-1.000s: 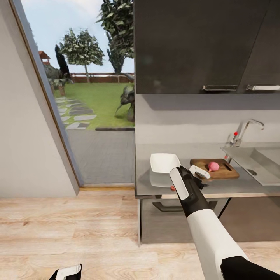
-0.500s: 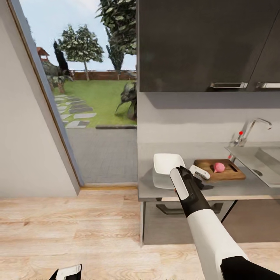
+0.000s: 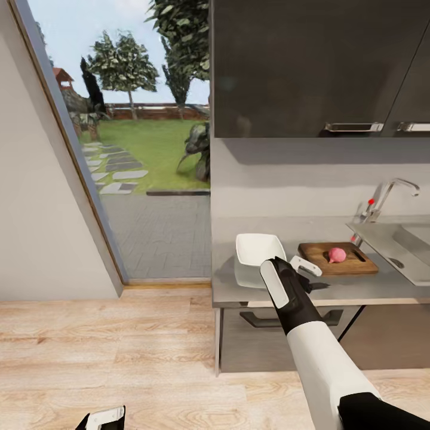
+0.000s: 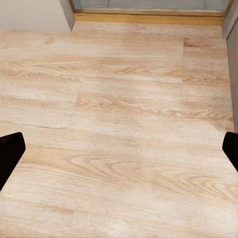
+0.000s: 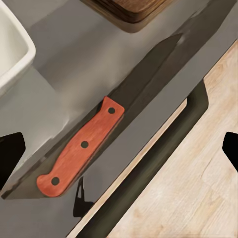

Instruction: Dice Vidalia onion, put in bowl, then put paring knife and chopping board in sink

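Note:
The paring knife [image 5: 82,147] lies flat on the grey countertop [image 3: 358,286] near its front edge, its red-orange handle pointing away from the chopping board [image 3: 339,259]. My right gripper [image 5: 119,148] hangs open above the knife, apart from it; in the head view this right gripper [image 3: 304,269] is between the white bowl [image 3: 258,248] and the board. The pinkish Vidalia onion [image 3: 337,255] sits whole on the board. The sink [image 3: 412,242] with its tap [image 3: 391,194] is at the far right. My left gripper [image 4: 119,148] is open over the wooden floor.
A dark cabinet handle [image 5: 148,166] runs just below the counter's front edge. Dark wall cabinets [image 3: 316,65] hang over the counter. A tall window [image 3: 131,149] stands to the left, with light wooden floor [image 3: 119,346] in front of it.
The whole head view has shifted a little, so the camera moved. Relative to the board, my right gripper has drawn slightly toward the bowl and the counter's front edge.

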Robot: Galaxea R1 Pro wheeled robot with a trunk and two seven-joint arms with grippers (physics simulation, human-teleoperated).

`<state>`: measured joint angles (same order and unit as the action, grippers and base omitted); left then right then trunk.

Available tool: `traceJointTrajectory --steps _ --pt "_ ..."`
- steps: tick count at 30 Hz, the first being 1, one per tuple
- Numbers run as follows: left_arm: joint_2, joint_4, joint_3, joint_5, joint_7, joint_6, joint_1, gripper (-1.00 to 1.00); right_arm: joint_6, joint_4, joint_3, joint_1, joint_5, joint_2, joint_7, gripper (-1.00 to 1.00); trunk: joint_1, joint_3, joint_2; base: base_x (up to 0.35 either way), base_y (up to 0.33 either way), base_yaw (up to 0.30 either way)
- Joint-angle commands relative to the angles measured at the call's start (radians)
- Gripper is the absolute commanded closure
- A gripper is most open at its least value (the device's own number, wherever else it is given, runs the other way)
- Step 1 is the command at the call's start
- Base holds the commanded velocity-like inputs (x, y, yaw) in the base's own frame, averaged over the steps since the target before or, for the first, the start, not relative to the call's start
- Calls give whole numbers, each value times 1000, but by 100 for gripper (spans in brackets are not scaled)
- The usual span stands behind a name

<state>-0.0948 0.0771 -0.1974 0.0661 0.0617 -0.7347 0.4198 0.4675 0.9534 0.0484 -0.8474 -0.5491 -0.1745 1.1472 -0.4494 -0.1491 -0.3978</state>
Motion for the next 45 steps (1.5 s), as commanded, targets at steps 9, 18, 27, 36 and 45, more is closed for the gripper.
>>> traceJointTrajectory --steps 9,18,27,36,45 --pt "0 4 -2 7 6 -6 2 -100 16 2 -4 -2 -9 0 18 -100 -1 -3 -2 0 0 0" --pt "0 4 -2 7 7 -6 2 -100 20 3 -8 -4 -18 0 19 -100 -1 -3 -2 0 0 0" --pt "1 4 -2 7 7 -6 2 -100 20 4 -8 -5 -37 0 18 -100 -1 -3 -2 0 0 0" --pt "0 4 -2 7 7 -6 2 -100 20 4 -8 -6 -168 0 19 -100 -1 -3 -2 0 0 0" --pt "0 4 -2 7 7 -6 2 -100 20 6 -8 -6 -196 0 19 -100 -1 -3 -2 0 0 0"
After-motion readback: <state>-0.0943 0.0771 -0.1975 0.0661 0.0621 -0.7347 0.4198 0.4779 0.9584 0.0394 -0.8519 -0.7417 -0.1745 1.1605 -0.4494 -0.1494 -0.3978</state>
